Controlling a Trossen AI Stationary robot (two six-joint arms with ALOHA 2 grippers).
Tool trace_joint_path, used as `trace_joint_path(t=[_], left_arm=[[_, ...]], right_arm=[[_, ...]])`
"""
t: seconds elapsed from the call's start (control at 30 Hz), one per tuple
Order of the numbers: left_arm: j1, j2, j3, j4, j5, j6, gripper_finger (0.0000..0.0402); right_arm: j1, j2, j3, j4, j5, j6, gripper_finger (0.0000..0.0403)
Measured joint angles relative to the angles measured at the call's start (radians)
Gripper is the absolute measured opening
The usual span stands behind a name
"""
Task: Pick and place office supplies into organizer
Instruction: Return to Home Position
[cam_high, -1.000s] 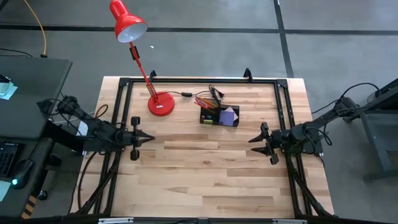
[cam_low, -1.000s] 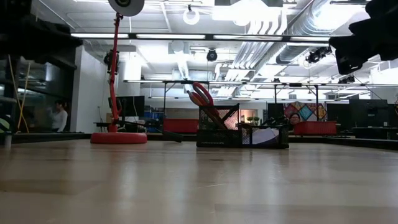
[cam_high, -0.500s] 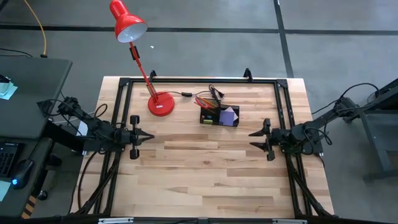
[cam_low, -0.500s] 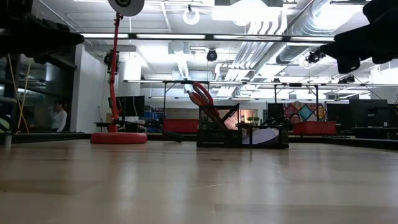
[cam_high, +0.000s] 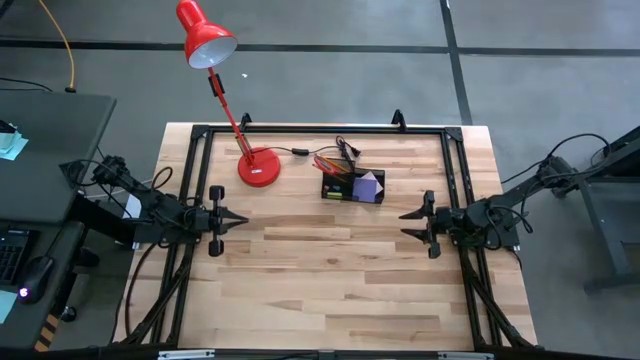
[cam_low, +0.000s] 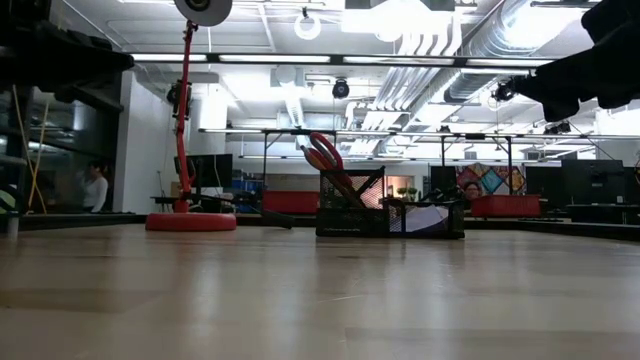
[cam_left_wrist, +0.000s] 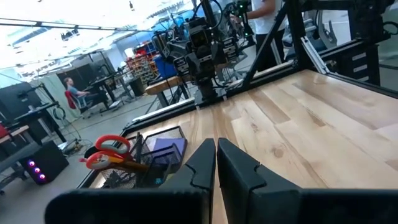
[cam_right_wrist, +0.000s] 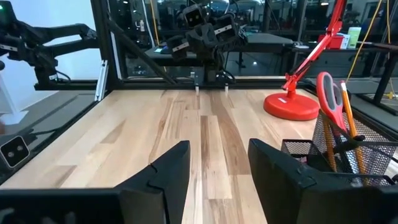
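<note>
— What has changed in the last second?

— My right gripper (cam_high: 403, 226) has straightened to point squarely across the table. The left gripper (cam_high: 242, 221) has not budged from its side.

— And the pincers?

— The right one is partly open with nothing between its fingers. The left is pinched almost together, also empty.

— Where are the supplies?

— In the organizer (cam_high: 352, 187), a black wire-mesh tray at the far middle of the pale plank table (cam_high: 330, 280), near the red lamp's round base (cam_high: 258, 167). Red-handled scissors (cam_low: 322, 155) and orange pencils (cam_right_wrist: 346, 109) stand up in one compartment. The purple square pad (cam_high: 368, 185) sits in the other.
</note>
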Motion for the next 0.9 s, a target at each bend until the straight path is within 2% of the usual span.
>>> trace_joint_path(t=[0.9], left_arm=[[0.0,0.0,0.0,0.0,0.0,0.0,0.001]], right_arm=[[0.0,0.0,0.003,0.0,0.0,0.0,0.015]])
